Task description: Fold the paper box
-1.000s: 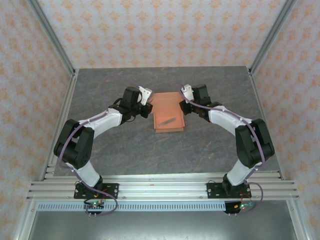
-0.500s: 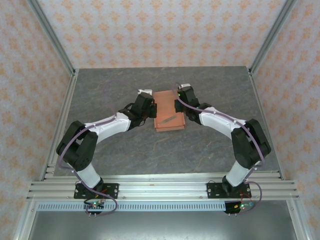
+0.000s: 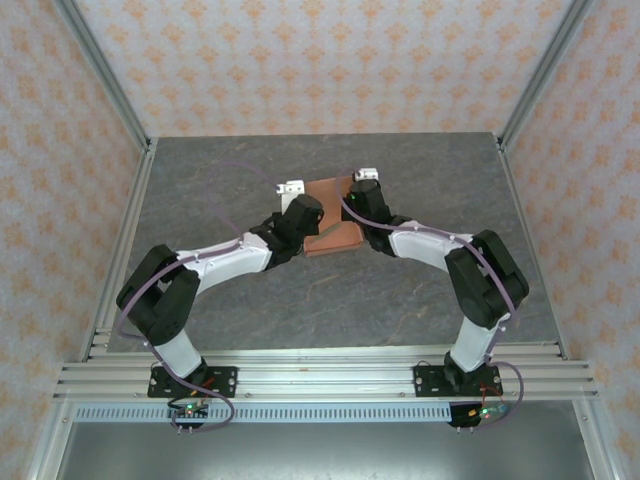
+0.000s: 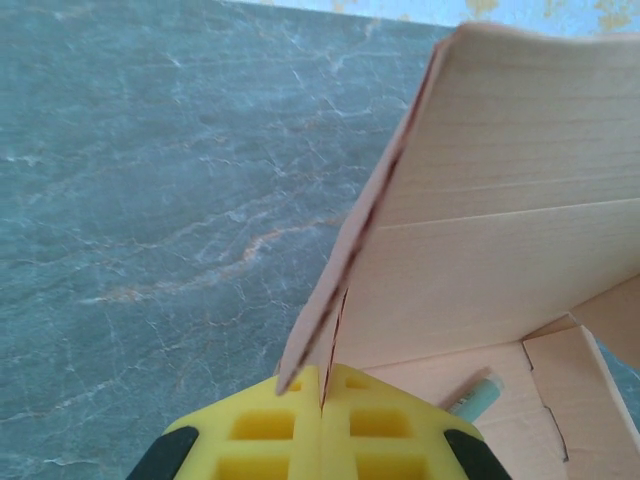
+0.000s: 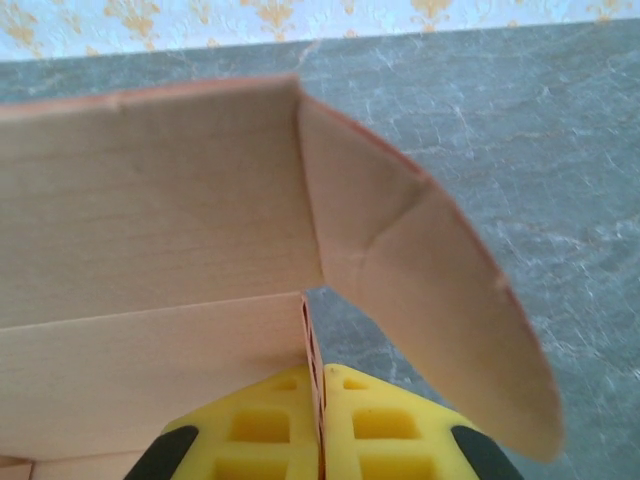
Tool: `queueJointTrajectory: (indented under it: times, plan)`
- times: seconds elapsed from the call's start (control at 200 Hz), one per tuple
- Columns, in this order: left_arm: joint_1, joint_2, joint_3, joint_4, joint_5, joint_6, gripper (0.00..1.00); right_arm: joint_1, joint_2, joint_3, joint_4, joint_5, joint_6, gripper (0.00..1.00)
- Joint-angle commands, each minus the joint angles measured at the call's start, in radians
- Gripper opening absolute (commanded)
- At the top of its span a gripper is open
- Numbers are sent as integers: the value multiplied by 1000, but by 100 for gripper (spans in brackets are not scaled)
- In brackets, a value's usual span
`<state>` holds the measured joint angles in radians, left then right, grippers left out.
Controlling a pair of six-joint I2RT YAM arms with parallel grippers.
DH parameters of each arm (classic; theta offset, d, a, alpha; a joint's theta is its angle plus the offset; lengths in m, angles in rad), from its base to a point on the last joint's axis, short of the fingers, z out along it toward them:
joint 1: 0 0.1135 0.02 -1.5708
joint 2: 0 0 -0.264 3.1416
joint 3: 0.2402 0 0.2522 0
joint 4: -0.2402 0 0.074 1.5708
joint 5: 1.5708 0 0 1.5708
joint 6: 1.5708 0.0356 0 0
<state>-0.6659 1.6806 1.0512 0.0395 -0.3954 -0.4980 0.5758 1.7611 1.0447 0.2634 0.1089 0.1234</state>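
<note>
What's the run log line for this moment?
left pincer: shut on paper box edge | right pincer: shut on paper box edge | state: partly folded

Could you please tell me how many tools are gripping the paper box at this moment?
2. The left tool pinches the paper box on its left side; the right tool pinches its right side.

Centre: paper box (image 3: 332, 212) stands mid-surface (image 3: 215, 180), its raised panels pinched by left end effector (image 4: 322, 385) and right end effector (image 5: 320, 375).
Far strip: bare up to the back wall (image 3: 330, 70); passable.
Flanks: bare, bounded by side walls and aluminium frame posts (image 3: 100, 75).
Near strip: bare, hemmed in by both forearms angling inward.
</note>
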Motion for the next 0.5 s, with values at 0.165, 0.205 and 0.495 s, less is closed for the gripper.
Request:
queueJointTrajectory:
  times: [0.165, 0.205, 0.495]
  plan:
    - [-42, 29, -57, 155, -237, -30, 0, 22, 32, -64, 201, 31, -17, 6]
    - [-47, 35, -61, 164, -253, -26, 0, 23, 33, -75, 216, 24, -25, 6]
    - [-69, 74, -110, 230, -305, -27, 0, 23, 43, -149, 315, -6, -61, 7]
